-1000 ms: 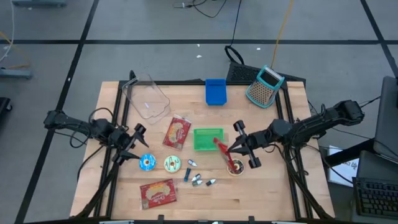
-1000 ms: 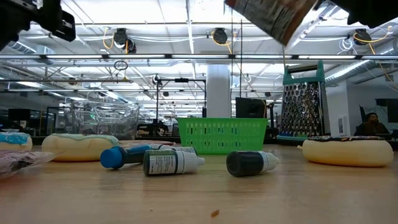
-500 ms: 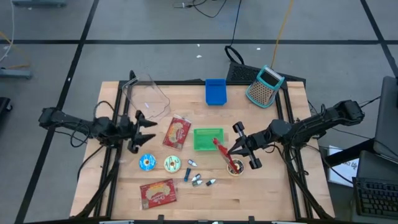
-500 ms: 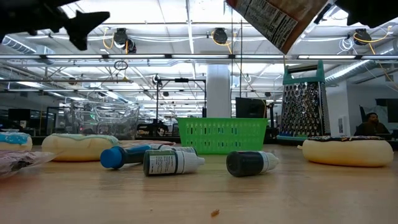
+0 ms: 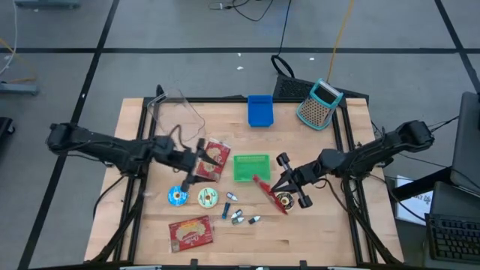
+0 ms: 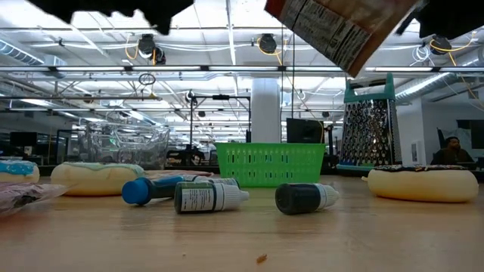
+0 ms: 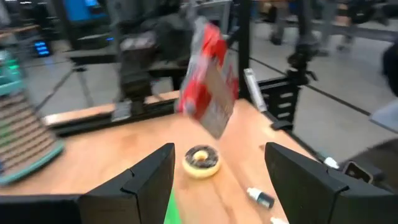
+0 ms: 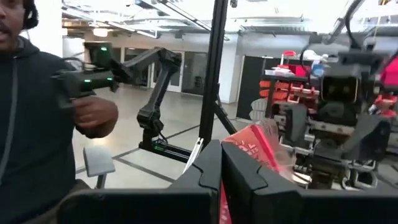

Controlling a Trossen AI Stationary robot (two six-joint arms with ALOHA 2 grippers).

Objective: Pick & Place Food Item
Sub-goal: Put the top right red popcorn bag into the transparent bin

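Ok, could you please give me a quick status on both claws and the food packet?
Right claw shut on red snack packet, held above the table near the green basket. Left claw open, empty, over table middle. Dark-iced doughnut beneath the packet.

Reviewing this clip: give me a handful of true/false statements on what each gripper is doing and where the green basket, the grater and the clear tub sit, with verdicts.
1. The right gripper is shut on a red packet held off the table. True.
2. The left gripper holds a donut. False: it is open and empty, beside the red packet lying flat left of the basket.
3. The green basket is near the table's middle, between the two grippers. True.
4. The grater lies at the near left corner. False: it is at the far right corner.
5. The clear tub sits at the far left of the table. True.
6. The held packet rests inside the basket. False: it hangs beside the basket, near a donut.
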